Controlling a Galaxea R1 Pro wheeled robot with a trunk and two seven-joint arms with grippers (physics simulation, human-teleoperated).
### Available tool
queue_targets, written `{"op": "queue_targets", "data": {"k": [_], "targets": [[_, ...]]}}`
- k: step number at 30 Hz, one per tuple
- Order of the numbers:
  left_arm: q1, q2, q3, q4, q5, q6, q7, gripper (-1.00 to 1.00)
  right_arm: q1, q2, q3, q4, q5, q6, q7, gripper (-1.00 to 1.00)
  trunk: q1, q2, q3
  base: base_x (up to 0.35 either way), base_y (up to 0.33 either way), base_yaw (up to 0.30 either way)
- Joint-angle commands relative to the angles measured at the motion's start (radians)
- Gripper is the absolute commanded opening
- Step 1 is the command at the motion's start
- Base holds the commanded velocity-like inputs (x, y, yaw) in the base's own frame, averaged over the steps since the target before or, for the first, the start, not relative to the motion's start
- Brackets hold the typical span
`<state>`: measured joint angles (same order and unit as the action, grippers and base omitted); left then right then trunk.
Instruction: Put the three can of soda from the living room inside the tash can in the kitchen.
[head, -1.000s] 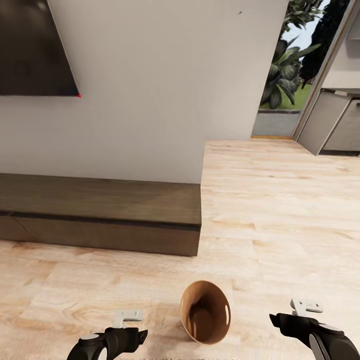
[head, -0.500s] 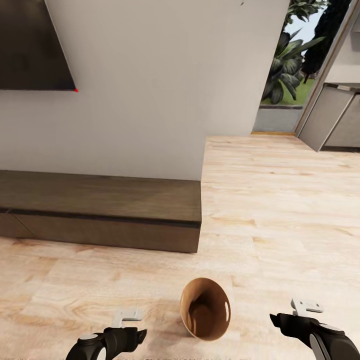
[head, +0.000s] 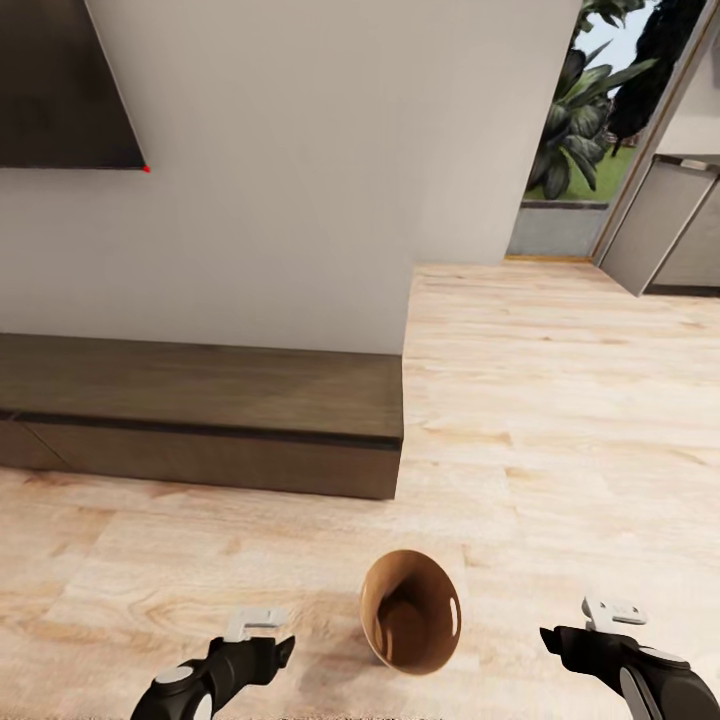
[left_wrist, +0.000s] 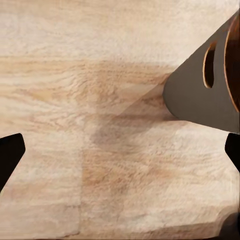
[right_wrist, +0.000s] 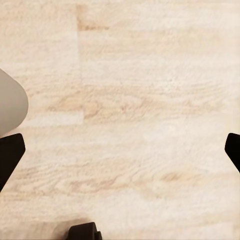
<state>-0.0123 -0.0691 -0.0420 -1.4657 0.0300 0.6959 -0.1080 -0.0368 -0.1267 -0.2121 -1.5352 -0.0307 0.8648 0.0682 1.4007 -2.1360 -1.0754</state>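
The tash can (head: 411, 620), a round copper-brown bin with a dark inside, stands on the light wood floor low in the head view, between my two grippers. My left gripper (head: 272, 648) hangs just left of it, open and empty. In the left wrist view its fingers (left_wrist: 10, 152) are spread wide over the floor, with the bin's shaded wall (left_wrist: 192, 97) close by. My right gripper (head: 552, 636) hangs to the bin's right, open and empty, its fingers (right_wrist: 10, 152) apart above bare planks. The cans of soda are out of view.
A long low dark-wood bench (head: 200, 425) runs along a white wall (head: 300, 170), with a dark screen (head: 55, 90) above it. Open plank floor (head: 560, 400) leads right to a doorway with plants (head: 575, 110) and grey cabinets (head: 670, 225).
The whole picture has shifted, so the camera has moved: wall, screen and bench sit a little higher in view. The bin stays between the grippers, and both grippers stay open.
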Motion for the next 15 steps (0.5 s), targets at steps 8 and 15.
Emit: {"op": "queue_targets", "data": {"k": [8,15], "targets": [[0.000,-0.014,-0.032,-0.004,0.002,-0.012,-0.128,1.00,0.000,0.000,0.000,0.000,0.000,0.000,0.001,1.00,0.000,0.000,-0.013,0.000,0.000,0.000],[0.000,-0.011,-0.032,0.002,0.000,-0.014,-0.167,1.00,0.000,-0.001,0.000,0.000,0.000,0.000,0.001,1.00,0.000,0.000,-0.024,0.000,0.000,0.000]]}}
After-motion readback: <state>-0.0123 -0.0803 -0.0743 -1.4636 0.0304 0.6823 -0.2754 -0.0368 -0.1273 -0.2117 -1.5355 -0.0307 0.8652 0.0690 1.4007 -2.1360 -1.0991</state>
